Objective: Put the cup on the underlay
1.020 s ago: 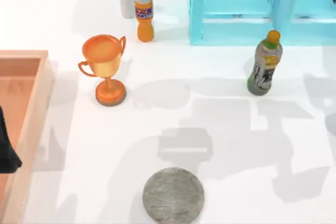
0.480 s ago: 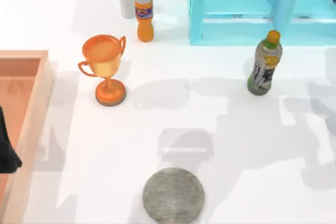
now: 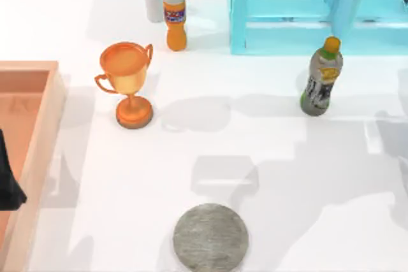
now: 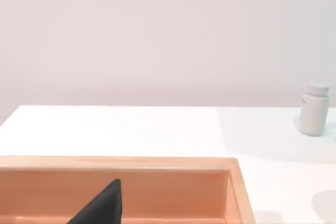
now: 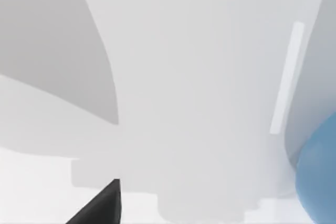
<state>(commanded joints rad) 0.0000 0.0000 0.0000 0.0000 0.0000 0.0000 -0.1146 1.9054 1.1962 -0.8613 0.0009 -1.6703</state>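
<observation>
Arm shadows drift right over the table (image 3: 159, 176); right gripper (image 5: 100, 205) nears the cup (image 5: 319, 174), which is beside its jaws, not between them. We cannot tell the jaw opening. Underlay (image 3: 210, 237) bare, well apart; left arm (image 3: 7, 183) parked

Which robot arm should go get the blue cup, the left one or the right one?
Probably the right. In its wrist view the right gripper hangs over the white table with the cup close by. The left gripper sits over the wooden tray at the table's left edge, with no cup near.
</observation>
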